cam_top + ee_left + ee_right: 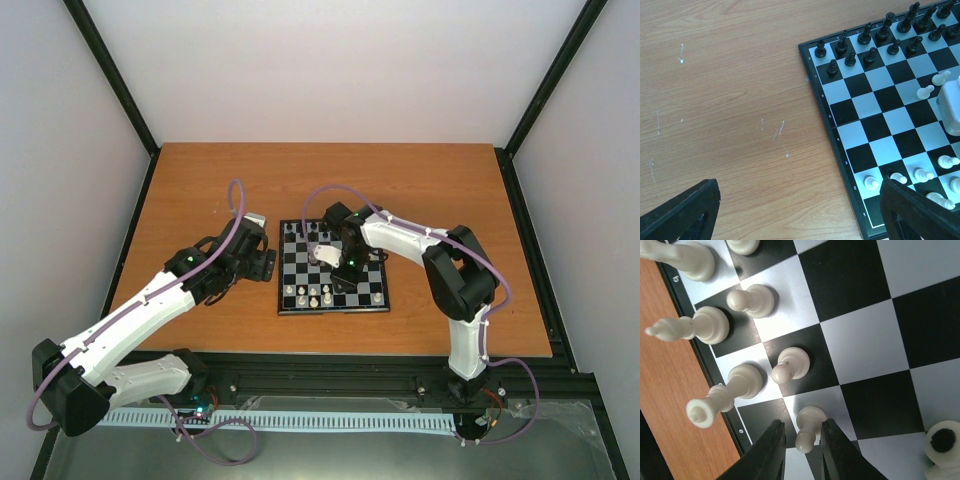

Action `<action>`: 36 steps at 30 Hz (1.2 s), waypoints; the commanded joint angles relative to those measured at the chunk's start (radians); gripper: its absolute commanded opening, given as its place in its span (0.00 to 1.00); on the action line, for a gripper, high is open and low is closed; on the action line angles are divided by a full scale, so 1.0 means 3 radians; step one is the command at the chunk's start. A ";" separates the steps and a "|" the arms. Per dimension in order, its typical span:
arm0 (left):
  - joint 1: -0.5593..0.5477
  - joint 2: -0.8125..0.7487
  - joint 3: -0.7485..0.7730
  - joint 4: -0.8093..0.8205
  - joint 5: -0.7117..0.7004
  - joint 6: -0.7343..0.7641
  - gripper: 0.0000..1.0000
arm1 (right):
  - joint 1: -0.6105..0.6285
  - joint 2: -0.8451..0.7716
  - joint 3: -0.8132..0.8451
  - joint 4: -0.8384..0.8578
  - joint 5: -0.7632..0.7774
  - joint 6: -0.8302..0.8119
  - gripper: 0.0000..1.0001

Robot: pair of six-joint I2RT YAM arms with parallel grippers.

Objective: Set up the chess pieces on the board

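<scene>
The board [333,311] lies mid-table. Black chess pieces [300,234] stand in its far rows and white ones [312,295] in its near rows. My right gripper [340,274] is low over the board. In the right wrist view its jaws [802,435] are slightly apart around a white pawn [810,419] that stands on a pale square, with a gap on its left side. My left gripper [264,262] hovers over bare table just left of the board. It is wide open and empty [800,200], and its right finger [910,210] overlaps the board's near corner.
In the right wrist view more white pieces are close by: another pawn [790,365], a tall piece [727,390], a bishop [695,327] at the board's edge and a piece lying on its side at the lower right. The orange table [200,190] surrounds the board [875,105].
</scene>
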 commanded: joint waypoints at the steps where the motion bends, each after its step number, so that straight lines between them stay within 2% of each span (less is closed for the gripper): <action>1: 0.0031 -0.0011 0.0016 0.0033 0.0015 0.0044 0.89 | -0.0073 -0.0222 0.0153 -0.0014 -0.0104 0.0016 0.23; 7: 0.0031 -0.0027 0.0024 0.0025 -0.0012 0.0027 0.89 | -0.0177 -0.0282 0.0353 0.0123 0.0157 0.0161 0.24; 14: 0.0031 -0.0057 0.0035 0.0013 -0.0097 -0.0015 0.89 | -0.0190 -0.0125 0.0518 0.0384 0.0473 0.0291 0.34; 26: 0.0031 -0.0094 0.0026 0.0017 -0.0156 0.0009 0.89 | -0.0189 0.0352 0.0813 0.0330 0.0332 0.0381 0.37; 32: 0.0031 -0.0104 0.0025 0.0021 -0.0146 0.0016 0.89 | -0.0185 0.0509 0.0840 0.0283 0.0298 0.0397 0.35; 36: 0.0031 -0.0095 0.0020 0.0020 -0.0131 0.0020 0.89 | -0.0185 0.0545 0.0844 0.0263 0.0242 0.0387 0.23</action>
